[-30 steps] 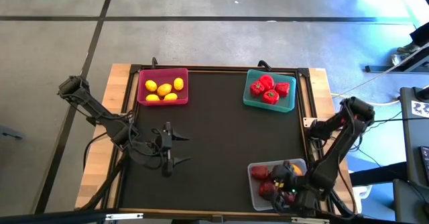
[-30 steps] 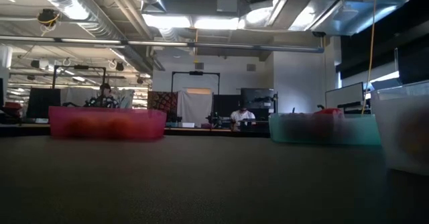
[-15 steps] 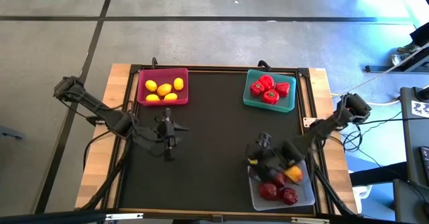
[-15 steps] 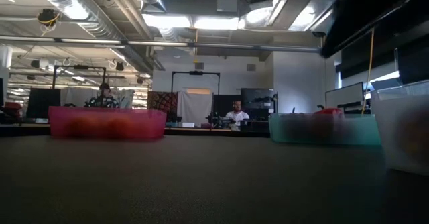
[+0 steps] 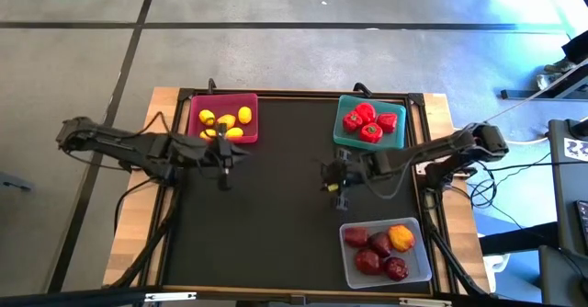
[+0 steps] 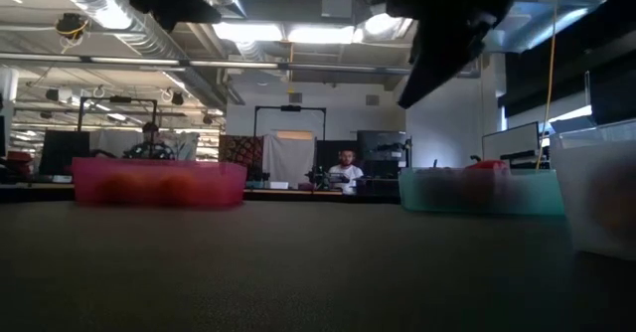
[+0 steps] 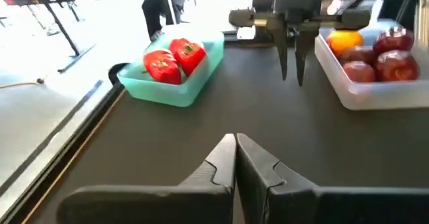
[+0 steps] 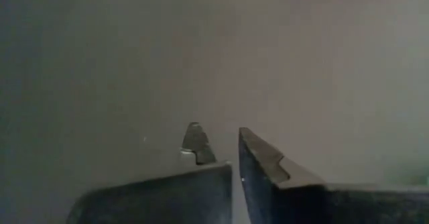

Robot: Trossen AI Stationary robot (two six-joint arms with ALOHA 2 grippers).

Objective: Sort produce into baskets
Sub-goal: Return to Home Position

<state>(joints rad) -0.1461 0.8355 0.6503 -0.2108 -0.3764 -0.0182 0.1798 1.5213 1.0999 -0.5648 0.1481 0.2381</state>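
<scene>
The produce lies sorted in three baskets. Yellow lemons (image 5: 225, 121) fill the pink basket (image 5: 195, 105) at the far left. Red peppers (image 5: 365, 120) sit in the teal basket (image 5: 397, 142) at the far right. Dark red apples (image 5: 375, 252) and one orange-yellow piece (image 5: 401, 239) lie in the clear basket (image 5: 421, 272) at the near right. My left gripper (image 5: 234, 157) hovers shut just on the near side of the pink basket. My right gripper (image 5: 326, 174) hovers slightly open over the mat on the near side of the teal basket, facing the left one. Neither holds anything.
The black mat (image 5: 285, 224) lies bare between the baskets. Wooden table borders run along the left (image 5: 152, 206) and right (image 5: 450, 142) sides. In the low view both arms show only as dark shapes overhead (image 6: 447, 24). People sit in the room behind (image 6: 346, 170).
My left gripper has shut and gone toward the far edge, up to the pink basket. My right gripper has left the clear basket and swung toward the table's far edge and middle, rolling as it went. The produce in the clear basket stays where it lay.
</scene>
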